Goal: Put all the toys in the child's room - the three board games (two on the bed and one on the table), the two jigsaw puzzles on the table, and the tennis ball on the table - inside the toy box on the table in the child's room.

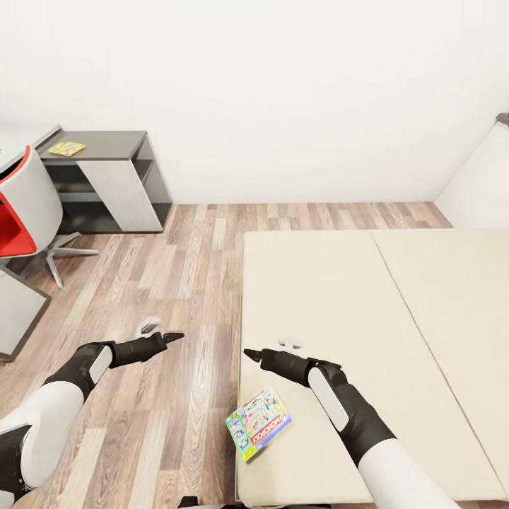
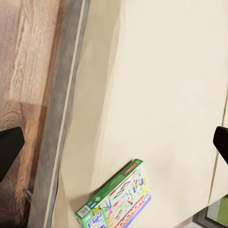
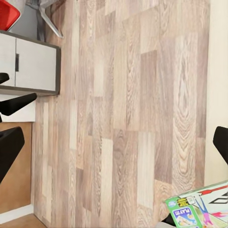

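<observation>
One board game (image 1: pixel 258 423), a flat box with green, blue and red print, lies on the beige bed (image 1: pixel 353 297) near its front left corner. It also appears in the wrist views (image 2: pixel 118 199) (image 3: pixel 199 209). My right gripper (image 1: pixel 251 353) hovers open over the bed's left edge, just beyond the game. Over the wood floor beside the bed, my left gripper (image 1: pixel 173 337) is open and empty. A jigsaw puzzle (image 1: pixel 66 148) rests on the dark grey side desk of the table (image 1: pixel 106 145) at the far left. The toy box and the tennis ball are out of view.
A red and white swivel chair (image 1: pixel 18 212) stands at the left by the desk, and a white drawer unit (image 1: pixel 14 304) sits in front of it. Wood-plank floor (image 1: pixel 191 268) stretches between the desk and the bed. A white wall closes the back.
</observation>
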### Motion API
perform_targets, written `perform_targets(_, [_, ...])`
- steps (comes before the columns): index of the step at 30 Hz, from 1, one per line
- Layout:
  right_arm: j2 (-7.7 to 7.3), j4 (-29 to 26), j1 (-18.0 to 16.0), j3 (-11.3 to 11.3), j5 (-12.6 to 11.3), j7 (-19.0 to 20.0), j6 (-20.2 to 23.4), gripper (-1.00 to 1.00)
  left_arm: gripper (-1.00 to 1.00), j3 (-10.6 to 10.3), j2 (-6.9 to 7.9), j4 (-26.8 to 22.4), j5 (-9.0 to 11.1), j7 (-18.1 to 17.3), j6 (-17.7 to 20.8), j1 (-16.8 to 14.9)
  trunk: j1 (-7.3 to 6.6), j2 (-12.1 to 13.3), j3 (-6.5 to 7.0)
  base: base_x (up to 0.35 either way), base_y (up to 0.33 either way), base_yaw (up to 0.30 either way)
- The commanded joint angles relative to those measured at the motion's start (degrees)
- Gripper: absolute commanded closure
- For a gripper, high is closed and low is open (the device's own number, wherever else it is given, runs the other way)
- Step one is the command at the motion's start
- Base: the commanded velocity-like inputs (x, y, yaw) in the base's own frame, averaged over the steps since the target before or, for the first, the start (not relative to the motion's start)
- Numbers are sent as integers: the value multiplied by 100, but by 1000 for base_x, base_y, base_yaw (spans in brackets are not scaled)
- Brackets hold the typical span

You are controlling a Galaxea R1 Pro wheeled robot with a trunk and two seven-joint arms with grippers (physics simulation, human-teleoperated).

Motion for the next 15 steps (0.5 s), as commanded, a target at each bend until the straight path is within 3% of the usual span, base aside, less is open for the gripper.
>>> perform_targets(1, [0, -3, -3, -4, -15, 3, 28, -100, -100, 15, 7, 2, 31, -4, 48, -4, 3, -9, 2, 0, 0, 0])
perform_targets(15, [-1, 6, -3, -130, -33, 55, 30, -100, -100, 12, 30, 2, 36, -6, 44, -4, 3, -9, 135, 0, 0, 0])
